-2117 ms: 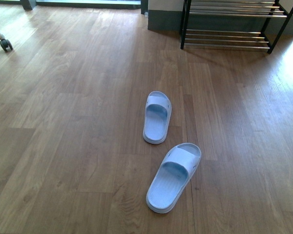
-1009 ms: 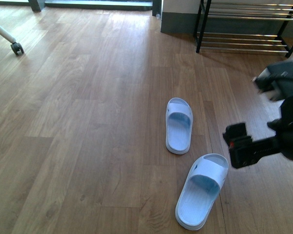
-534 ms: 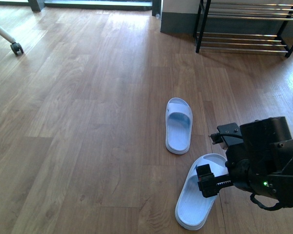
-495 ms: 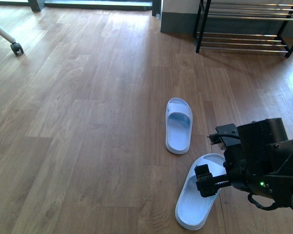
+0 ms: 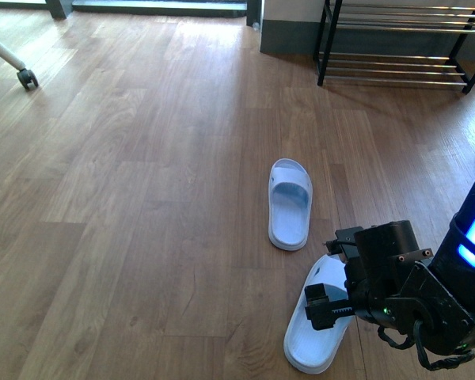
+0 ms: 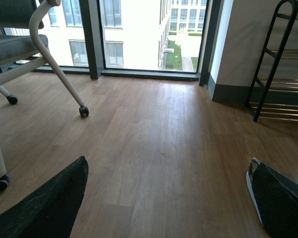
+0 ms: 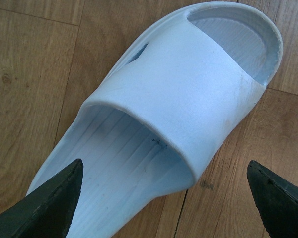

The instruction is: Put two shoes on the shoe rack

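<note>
The right claw (image 7: pixel 166 196) hung wide open astride the near slide (image 7: pixel 188 94). The far slide (image 5: pixel 290 203) lay just beyond, both on the floor (image 5: pixel 142 198), well short of the shoe rack (image 5: pixel 396 55). Closing off-centre might pinch only the soft strap edge, letting the slide slip. The left claw (image 6: pixel 169 198) gaped empty.

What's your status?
Right end effector open, over near pale-blue rubber slide sandal. Left end effector open, empty. Far pale-blue slide sandal on floor; nothing blocking black-framed chrome-bar shoe rack.

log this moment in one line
right gripper: open, over near slide | left gripper: open, empty | far slide: on floor | rack: visible bars bare
</note>
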